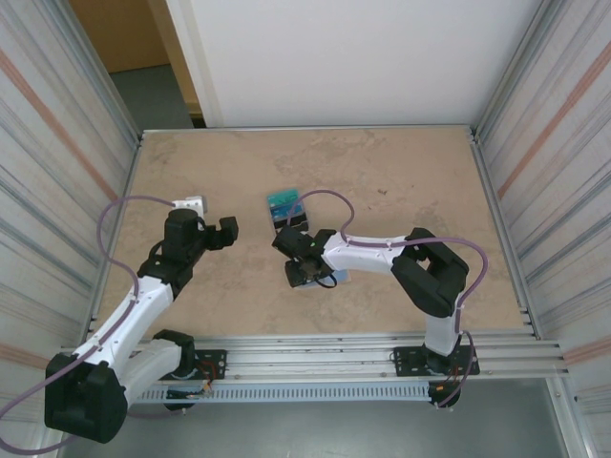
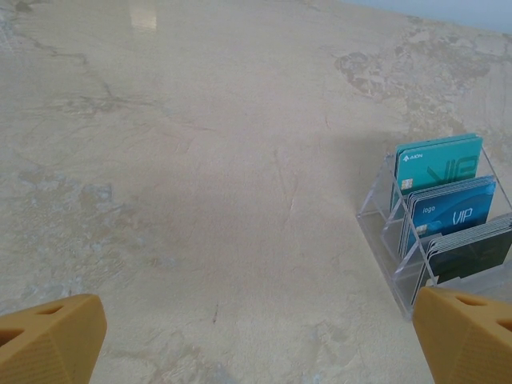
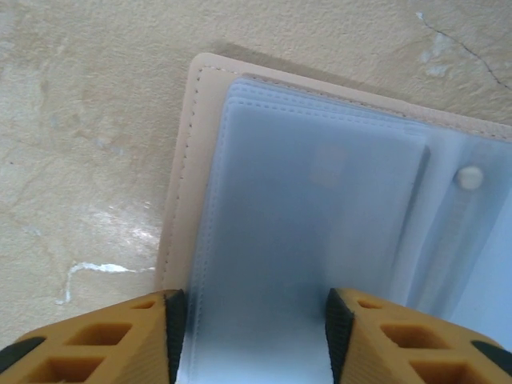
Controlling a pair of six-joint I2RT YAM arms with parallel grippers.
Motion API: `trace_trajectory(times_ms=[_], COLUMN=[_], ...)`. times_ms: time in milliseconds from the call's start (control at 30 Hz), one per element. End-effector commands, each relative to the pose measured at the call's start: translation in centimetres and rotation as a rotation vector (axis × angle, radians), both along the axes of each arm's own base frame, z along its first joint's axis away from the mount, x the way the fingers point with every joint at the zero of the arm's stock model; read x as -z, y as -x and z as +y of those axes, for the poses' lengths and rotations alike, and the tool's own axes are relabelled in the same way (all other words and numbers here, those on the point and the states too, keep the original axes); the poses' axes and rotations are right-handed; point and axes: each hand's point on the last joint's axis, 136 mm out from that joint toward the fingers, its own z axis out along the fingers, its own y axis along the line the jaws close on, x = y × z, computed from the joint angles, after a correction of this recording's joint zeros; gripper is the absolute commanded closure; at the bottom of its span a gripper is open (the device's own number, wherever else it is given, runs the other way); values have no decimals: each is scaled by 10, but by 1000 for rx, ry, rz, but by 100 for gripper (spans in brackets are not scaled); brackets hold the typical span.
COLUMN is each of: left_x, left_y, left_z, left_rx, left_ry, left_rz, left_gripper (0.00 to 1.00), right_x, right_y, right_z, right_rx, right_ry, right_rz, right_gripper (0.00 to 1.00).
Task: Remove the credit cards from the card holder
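While half open, right pincer (image 3: 252, 302) overlies card holder (image 3: 320, 208).

The table (image 2: 200, 160) has a pale beige stone look, veined and blotched with grey-brown. The card holder (image 3: 192, 160) shows a tan stitched border around frosted pale-blue sleeves, with one white stud (image 3: 470, 178). The credit cards (image 2: 444, 204) run teal, blue and near-black inside a clear stand (image 2: 376, 216), and the right gripper (image 3: 250, 340) is mustard yellow with black pads (image 3: 174, 336).
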Motion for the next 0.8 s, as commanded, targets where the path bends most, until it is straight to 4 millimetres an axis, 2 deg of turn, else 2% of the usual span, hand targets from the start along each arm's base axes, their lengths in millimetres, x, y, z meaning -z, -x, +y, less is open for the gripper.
trace_trajectory(times_ms=[0, 233, 633, 767], left_x=[-17, -23, -29, -31], left_y=[-2, 0, 3, 4], left_z=[-1, -6, -7, -7], left_rx=[10, 35, 43, 48], left_ry=[19, 32, 40, 40], left_rz=[-39, -50, -62, -63], left_gripper=[1, 1, 1, 1], right_x=[19, 15, -18, -30], right_y=[5, 0, -13, -15], right_z=[-19, -19, -24, -17], right_rx=[7, 6, 26, 14], right_ry=[87, 81, 61, 13], right_rz=[28, 16, -80, -89], right_gripper=[55, 73, 86, 90])
